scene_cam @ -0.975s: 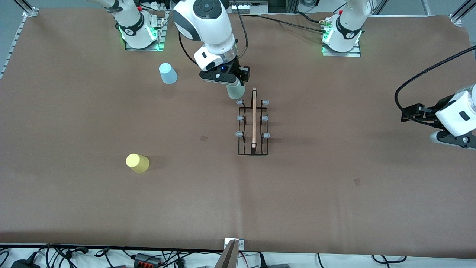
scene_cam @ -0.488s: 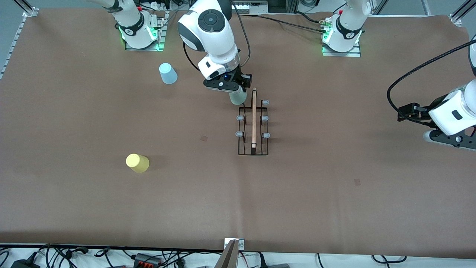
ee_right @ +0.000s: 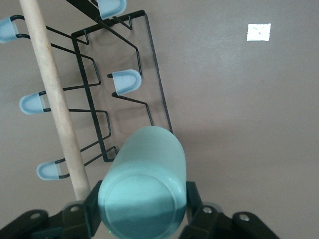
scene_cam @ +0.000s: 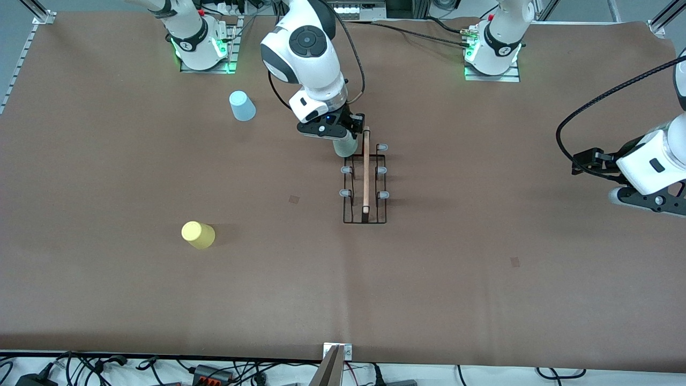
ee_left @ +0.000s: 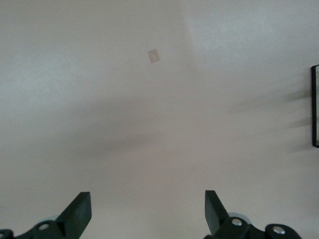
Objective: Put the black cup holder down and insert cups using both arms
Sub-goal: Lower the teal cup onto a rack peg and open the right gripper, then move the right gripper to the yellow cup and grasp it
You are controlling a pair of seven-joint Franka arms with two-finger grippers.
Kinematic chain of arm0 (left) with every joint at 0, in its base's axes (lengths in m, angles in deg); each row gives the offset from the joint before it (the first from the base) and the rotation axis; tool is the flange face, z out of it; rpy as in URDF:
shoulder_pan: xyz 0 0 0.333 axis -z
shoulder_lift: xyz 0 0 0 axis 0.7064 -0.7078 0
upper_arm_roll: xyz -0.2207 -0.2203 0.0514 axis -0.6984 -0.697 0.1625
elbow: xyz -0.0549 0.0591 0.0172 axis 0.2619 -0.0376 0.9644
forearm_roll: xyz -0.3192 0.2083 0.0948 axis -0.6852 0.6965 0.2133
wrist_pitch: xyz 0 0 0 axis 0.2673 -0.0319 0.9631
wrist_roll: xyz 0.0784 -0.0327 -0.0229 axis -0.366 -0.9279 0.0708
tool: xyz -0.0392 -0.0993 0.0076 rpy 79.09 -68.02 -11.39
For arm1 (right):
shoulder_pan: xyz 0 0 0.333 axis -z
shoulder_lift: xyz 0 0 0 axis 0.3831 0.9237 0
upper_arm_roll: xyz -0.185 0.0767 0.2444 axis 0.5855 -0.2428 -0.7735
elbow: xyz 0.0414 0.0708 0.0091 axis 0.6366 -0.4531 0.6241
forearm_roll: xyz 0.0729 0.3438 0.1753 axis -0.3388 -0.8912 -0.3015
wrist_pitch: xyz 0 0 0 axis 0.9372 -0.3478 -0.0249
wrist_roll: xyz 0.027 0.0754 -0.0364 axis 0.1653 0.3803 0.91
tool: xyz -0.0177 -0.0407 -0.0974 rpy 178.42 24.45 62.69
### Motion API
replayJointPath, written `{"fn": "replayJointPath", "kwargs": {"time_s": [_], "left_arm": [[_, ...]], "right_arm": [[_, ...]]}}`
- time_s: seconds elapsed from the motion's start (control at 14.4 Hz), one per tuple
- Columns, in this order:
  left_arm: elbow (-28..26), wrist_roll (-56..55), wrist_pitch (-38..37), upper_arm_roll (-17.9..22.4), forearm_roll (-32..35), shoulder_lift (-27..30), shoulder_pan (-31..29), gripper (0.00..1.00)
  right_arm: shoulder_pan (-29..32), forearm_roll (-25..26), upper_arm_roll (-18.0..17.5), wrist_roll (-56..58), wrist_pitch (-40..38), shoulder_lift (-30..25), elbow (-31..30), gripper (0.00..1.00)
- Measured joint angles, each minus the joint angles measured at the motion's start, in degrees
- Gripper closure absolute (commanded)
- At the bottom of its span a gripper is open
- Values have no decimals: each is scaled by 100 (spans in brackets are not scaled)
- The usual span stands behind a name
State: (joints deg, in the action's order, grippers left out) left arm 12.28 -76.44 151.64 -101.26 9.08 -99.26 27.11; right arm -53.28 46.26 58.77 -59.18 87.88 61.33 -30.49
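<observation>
The black cup holder [scene_cam: 364,219] stands mid-table, its wooden rod [scene_cam: 366,171] pointing at the front camera. My right gripper [scene_cam: 343,140] has its fingers around a pale green cup [scene_cam: 346,147], bottom up. The cup is at the holder's corner peg nearest the right arm's base and hides that peg. The right wrist view shows the fingers [ee_right: 195,199] of the right gripper [ee_right: 143,201] against the green cup [ee_right: 149,164], beside the rod [ee_right: 50,84] and wire frame [ee_right: 159,94]. My left gripper [scene_cam: 643,203] waits open over bare table at the left arm's end, and the left gripper [ee_left: 147,196] holds nothing.
A light blue cup [scene_cam: 242,105] stands near the right arm's base. A yellow cup [scene_cam: 198,235] sits nearer the front camera, toward the right arm's end. The left wrist view catches one edge of the holder [ee_left: 315,104].
My right gripper has carried the green cup down and sideways to the holder's corner peg. The left arm has drifted slightly toward the holder.
</observation>
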Motion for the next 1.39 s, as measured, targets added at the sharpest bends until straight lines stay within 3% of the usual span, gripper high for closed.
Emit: {"fn": "replayJointPath", "kwargs": {"time_s": [0.21,0.42,0.63,0.84,1.05,1.39], "left_arm": [[0,0,0,-1,0,0,1,0],[0,0,0,-1,0,0,1,0],[0,0,0,-1,0,0,1,0],[0,0,0,0,0,0,-5,0],[0,1,0,3,1,0,-19,0],[1,5,0,6,3,0,-34,0]], "right_arm": [[52,0,42,-161,38,0,93,0],[343,16,77,100,-520,-219,264,0],[1084,28,112,1702,-1664,-711,227,0],[2226,30,178,3798,-1968,-1047,-105,0],[2848,31,601,5484,-1680,-1029,-421,0],[2889,34,1265,7268,83,-458,-906,0]]}}
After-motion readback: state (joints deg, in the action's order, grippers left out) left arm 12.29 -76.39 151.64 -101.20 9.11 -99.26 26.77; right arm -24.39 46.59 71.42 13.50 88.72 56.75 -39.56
